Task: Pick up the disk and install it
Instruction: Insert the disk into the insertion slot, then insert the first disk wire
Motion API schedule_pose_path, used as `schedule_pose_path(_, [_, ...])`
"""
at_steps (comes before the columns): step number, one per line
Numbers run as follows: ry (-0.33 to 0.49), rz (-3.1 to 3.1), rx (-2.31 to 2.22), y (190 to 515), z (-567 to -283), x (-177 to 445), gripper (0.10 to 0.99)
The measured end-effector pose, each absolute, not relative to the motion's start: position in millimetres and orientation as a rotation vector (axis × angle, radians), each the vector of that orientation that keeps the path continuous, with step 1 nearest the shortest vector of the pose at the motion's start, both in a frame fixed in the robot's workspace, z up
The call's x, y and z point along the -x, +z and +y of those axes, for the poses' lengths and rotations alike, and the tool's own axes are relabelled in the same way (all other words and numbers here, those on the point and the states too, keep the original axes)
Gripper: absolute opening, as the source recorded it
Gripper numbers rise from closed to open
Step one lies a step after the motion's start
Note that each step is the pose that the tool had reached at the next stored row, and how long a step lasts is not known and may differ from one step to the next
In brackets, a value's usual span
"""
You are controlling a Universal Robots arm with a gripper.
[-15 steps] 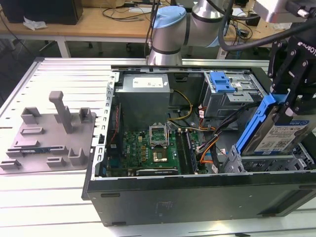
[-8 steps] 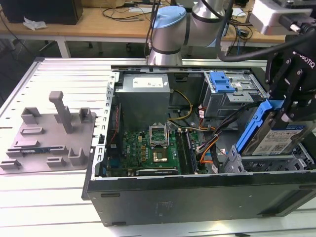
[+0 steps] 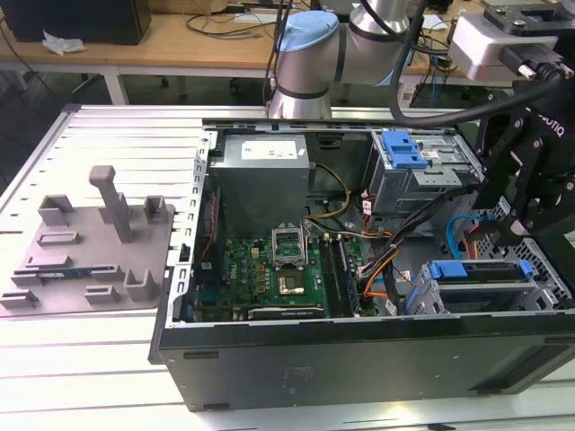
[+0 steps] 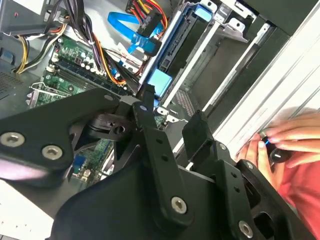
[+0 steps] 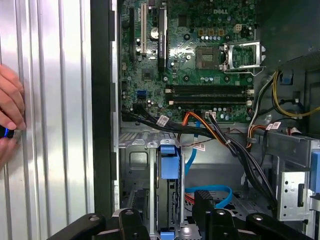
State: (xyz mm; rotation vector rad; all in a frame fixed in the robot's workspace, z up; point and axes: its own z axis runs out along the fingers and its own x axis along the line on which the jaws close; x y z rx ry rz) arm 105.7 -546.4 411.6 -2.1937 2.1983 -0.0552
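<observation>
The disk (image 3: 485,274) sits on edge in the metal drive cage (image 3: 539,292) at the exterior view's right end of the open computer case, with its blue carrier handle (image 3: 446,269) showing. In both wrist views its blue carrier (image 5: 168,165) (image 4: 161,80) lies in the cage slot. My gripper (image 3: 519,224) hangs just above the cage. Its black fingers (image 4: 145,107) stand apart on either side of the carrier line, open, with nothing held. The gripper (image 5: 169,215) is apart from the disk.
A grey moulded holder tray (image 3: 90,242) lies on the slatted table beside the case. A second blue latch (image 3: 402,148) tops the rear drive bay. Cables (image 5: 220,137) and a blue ribbon (image 4: 132,32) run near the cage. A person's hand (image 4: 285,145) (image 5: 10,115) rests on the table by the case wall.
</observation>
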Motion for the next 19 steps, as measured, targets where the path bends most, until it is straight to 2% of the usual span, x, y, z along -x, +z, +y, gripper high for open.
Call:
schedule_pose_path(13, [-0.064, 2.202, 2.198, 411.6, -543.0, -105.7, 0.506])
schedule_pose_path(19, [-0.218, 2.267, 2.271, 413.9, -513.5, -107.0, 0.506])
